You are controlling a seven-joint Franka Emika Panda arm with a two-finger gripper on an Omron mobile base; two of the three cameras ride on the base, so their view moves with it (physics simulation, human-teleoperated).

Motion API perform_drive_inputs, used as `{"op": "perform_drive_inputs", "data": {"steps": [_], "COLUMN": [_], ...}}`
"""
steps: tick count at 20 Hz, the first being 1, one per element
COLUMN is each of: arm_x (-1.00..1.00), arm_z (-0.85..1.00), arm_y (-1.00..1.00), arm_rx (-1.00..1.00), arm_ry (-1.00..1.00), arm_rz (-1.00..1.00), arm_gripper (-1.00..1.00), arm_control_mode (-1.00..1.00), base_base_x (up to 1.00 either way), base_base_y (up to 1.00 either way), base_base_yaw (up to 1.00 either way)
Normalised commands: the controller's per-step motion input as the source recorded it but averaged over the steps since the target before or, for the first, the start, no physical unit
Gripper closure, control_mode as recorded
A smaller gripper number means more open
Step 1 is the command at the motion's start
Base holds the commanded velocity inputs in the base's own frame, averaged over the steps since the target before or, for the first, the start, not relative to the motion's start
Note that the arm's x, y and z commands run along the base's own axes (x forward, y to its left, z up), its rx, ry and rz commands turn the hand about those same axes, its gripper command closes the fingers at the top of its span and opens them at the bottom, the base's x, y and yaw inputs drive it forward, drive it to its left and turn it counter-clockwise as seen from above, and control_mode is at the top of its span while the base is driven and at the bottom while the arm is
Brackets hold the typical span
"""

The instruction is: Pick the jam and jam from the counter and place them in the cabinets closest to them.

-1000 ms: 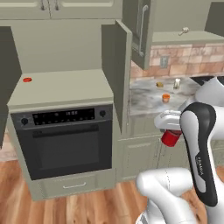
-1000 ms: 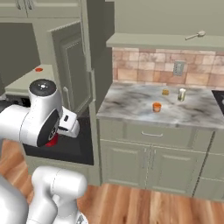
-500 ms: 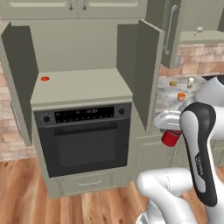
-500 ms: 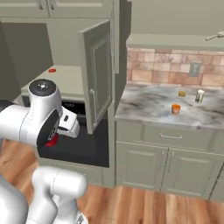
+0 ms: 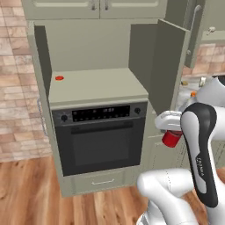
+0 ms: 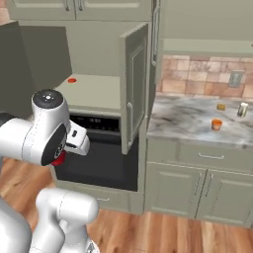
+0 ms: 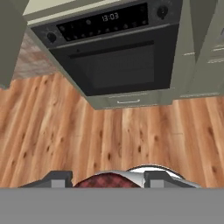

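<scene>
My gripper (image 5: pixel 172 131) is shut on a red jam jar (image 5: pixel 170 139), held low in front of the arm. In the hand view the jam (image 7: pixel 109 180) sits between the two fingertips (image 7: pixel 59 179), above the wooden floor. From the right base view a sliver of the jam (image 6: pixel 60 159) peeks out under the hand. The cabinets (image 5: pixel 94 46) above the oven stand open, both doors swung out. A small round red thing (image 5: pixel 59 78) rests at the back left of the shelf (image 5: pixel 99 88). The marbled counter (image 6: pixel 188 116) lies off to the right.
A black oven (image 5: pixel 103 140) sits under the open shelf, with a drawer below it. The open right door (image 6: pixel 133 91) juts out between shelf and counter. An orange cup (image 6: pixel 216 124), a small orange item (image 6: pixel 221 106) and a silver can (image 6: pixel 242 109) stand on the counter.
The base has driven left, so the oven and open cabinets have slid toward the middle of both base views. The arm keeps its pose with the jam in its grip.
</scene>
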Motion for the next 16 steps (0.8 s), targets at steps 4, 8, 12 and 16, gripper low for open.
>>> {"op": "perform_drive_inputs", "data": {"steps": [4,8,12,16], "arm_x": [0.00,0.00,0.00,0.00], "arm_z": [0.00,0.00,0.00,0.00], "arm_y": [0.00,0.00,0.00,0.00], "arm_rx": [0.00,0.00,0.00,0.00], "arm_ry": [0.00,0.00,0.00,0.00], "arm_rz": [0.00,0.00,0.00,0.00], "arm_gripper": [1.00,1.00,1.00,1.00], "arm_control_mode": [1.00,1.00,1.00,1.00], "base_base_x": [0.00,0.00,0.00,0.00], "base_base_y": [0.44,0.45,0.40,0.36], "base_base_yaw": [0.00,0.00,-0.01,0.00]}}
